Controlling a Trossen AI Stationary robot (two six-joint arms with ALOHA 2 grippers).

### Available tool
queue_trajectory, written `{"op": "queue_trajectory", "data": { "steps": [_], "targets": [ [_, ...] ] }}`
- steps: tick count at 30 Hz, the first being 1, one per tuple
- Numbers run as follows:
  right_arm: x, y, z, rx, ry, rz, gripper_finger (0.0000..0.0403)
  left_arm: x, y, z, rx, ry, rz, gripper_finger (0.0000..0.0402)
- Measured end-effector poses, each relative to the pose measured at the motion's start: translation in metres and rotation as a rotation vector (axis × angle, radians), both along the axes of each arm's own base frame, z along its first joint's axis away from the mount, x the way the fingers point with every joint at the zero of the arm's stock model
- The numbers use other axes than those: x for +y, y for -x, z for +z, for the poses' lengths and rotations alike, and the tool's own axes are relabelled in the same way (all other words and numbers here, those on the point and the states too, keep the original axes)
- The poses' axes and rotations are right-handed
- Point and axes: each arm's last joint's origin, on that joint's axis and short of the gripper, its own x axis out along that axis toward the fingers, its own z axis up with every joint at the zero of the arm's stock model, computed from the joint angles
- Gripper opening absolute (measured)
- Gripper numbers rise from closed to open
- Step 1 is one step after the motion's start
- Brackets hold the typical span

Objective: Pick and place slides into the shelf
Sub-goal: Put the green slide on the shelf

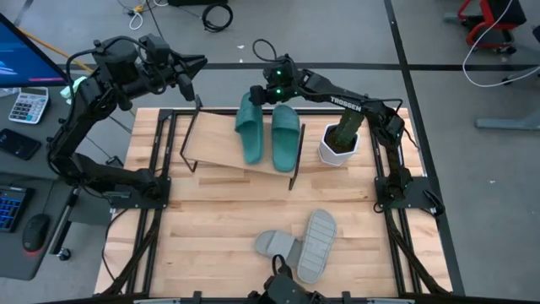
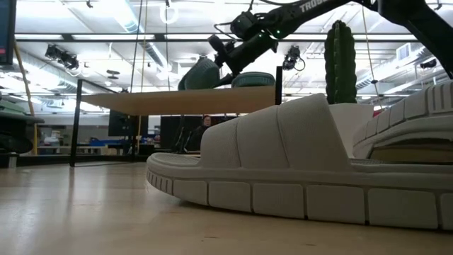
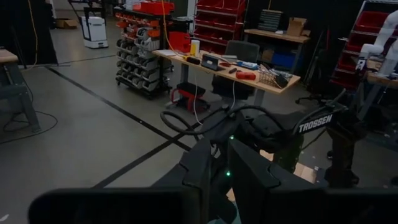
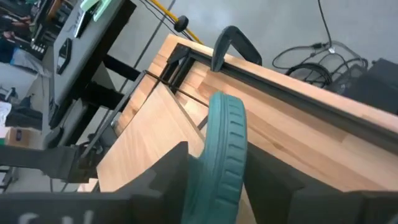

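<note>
- The left gripper (image 1: pixel 199 61) hangs beyond the far left corner of the worktop (image 1: pixel 211 219), off the wood, just past the shelf's left end. Its fingers look drawn nearly together with nothing between them, though whether they are fully clenched I cannot tell.
- The shelf (image 1: pixel 215 143) stands on the far half of the worktop, its light plank top on thin black legs; the left part of the plank is bare.
- Two teal-green slides lie on the right part of the shelf, side by side, lengthwise from far to near. The left teal slide (image 1: pixel 250 127) sits slightly askew, and its far end is under the right gripper.
- The right gripper (image 1: pixel 272 91) is over the far end of that left teal slide. In the right wrist view the slide's ribbed edge (image 4: pixel 225 149) stands between the two dark fingers (image 4: pixel 163 177), which sit to either side of it; whether they press on it or have let go I cannot tell.
- The right teal slide (image 1: pixel 286 135) lies flat just beside the first.
- A white pot with a green cactus (image 1: pixel 341 139) stands on the worktop just right of the shelf.
- Two light grey slides lie near the worktop's front edge: one (image 1: pixel 274 243) on the left, the other (image 1: pixel 315 245) touching it on the right, sole up.
</note>
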Motion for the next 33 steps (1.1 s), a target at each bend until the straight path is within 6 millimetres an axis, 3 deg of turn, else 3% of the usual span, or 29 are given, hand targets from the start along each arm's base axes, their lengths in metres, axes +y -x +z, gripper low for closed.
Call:
{"op": "queue_trajectory", "data": {
  "steps": [24,33],
  "targets": [
    [0.004,0.007,-0.009,0.140,0.042,0.077,0.0169,0.000,0.000,0.000,0.002,-0.003,0.000,0.0059],
    [0.007,0.007,-0.011,0.158,0.058,0.126,0.0209,0.000,0.000,0.000,0.014,-0.022,-0.002,0.0070]
  ]
}}
